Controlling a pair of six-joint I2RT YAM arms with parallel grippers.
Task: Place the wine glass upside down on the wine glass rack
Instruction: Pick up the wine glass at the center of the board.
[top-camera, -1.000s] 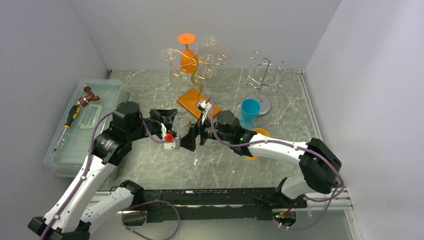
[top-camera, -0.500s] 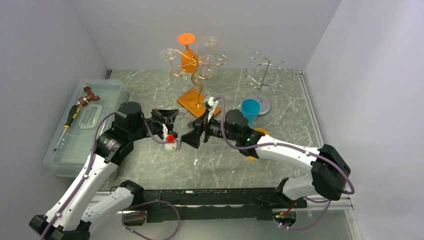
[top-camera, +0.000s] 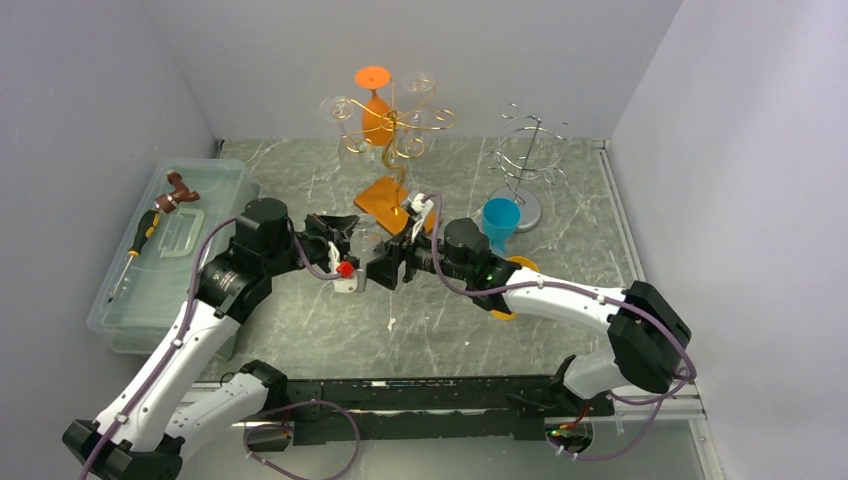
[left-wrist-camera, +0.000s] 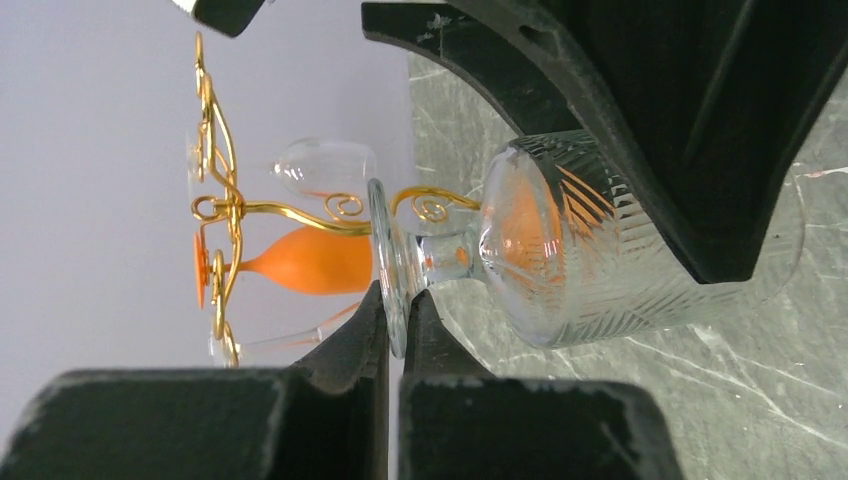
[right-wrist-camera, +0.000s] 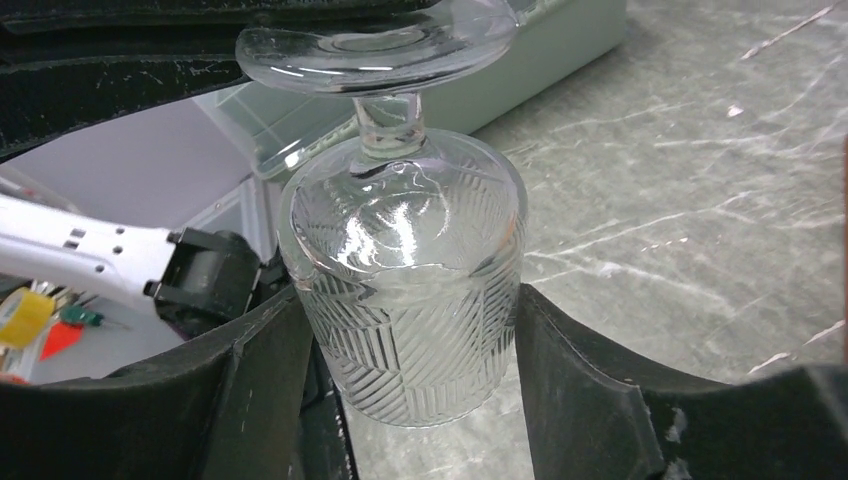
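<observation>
A clear ribbed wine glass (top-camera: 364, 246) hangs upside down above the table between my two arms. My left gripper (left-wrist-camera: 398, 300) is shut on the rim of its foot (left-wrist-camera: 384, 250). The bowl (left-wrist-camera: 590, 240) points toward the right gripper. My right gripper (right-wrist-camera: 410, 330) is closed around the bowl (right-wrist-camera: 410, 290), with a finger (right-wrist-camera: 260, 380) pressed against each side. Behind stands the gold wire wine glass rack (top-camera: 395, 130) on its orange base (top-camera: 385, 205). An orange glass (top-camera: 374, 108) and clear glasses hang upside down from it.
A silver wire rack (top-camera: 525, 160) stands at the back right with a blue glass (top-camera: 500, 222) in front of it. A yellow glass stands under the right arm. A clear plastic bin (top-camera: 150, 285) with a screwdriver (top-camera: 145, 235) sits at the left.
My right gripper has moved up to the glass and its fingers have closed in on the bowl. The left gripper has kept its hold on the foot, shifting slightly right.
</observation>
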